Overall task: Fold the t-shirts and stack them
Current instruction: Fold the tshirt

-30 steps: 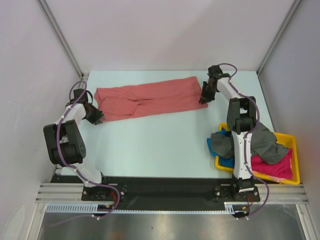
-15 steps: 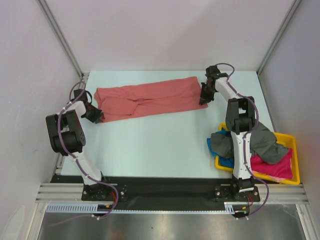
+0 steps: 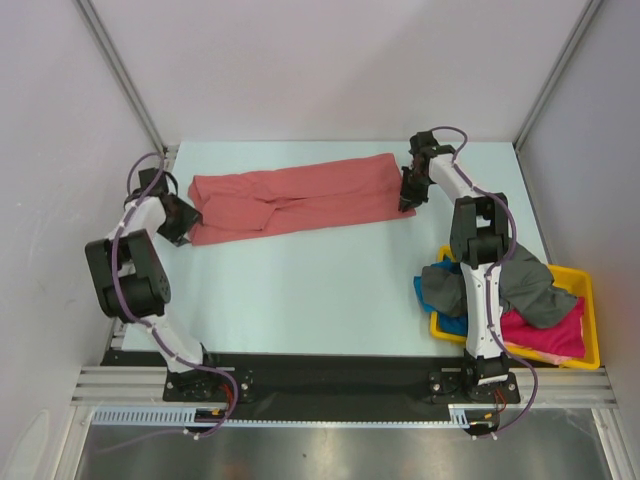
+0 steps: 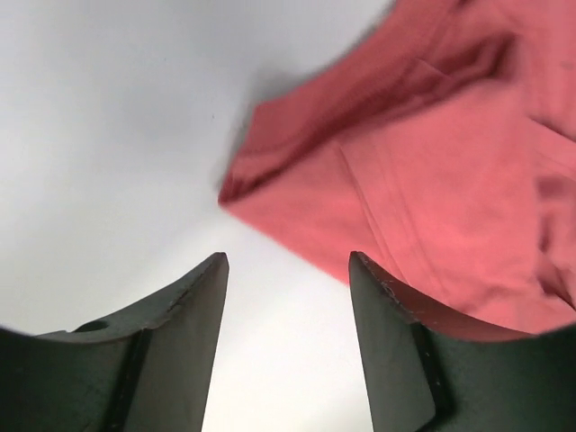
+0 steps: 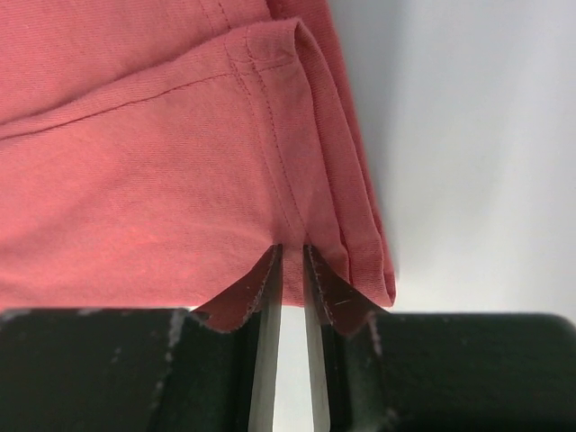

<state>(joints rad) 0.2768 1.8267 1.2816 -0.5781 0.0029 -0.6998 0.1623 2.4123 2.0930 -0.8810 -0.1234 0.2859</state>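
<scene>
Left fingers (image 4: 171, 342) have sprung apart beside the salmon-red t-shirt (image 3: 300, 195) on the pale table (image 3: 300, 280); right fingers (image 5: 225, 360) are slightly apart just over its hem.

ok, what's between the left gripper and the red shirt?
Only bare table, in the left wrist view: the open left gripper frames a strip of it, with the red shirt corner just ahead.

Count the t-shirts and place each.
4: salmon-red t-shirt spread on the table; dark grey t-shirt, blue t-shirt, magenta t-shirt piled in the yellow tray; others may hide underneath.
</scene>
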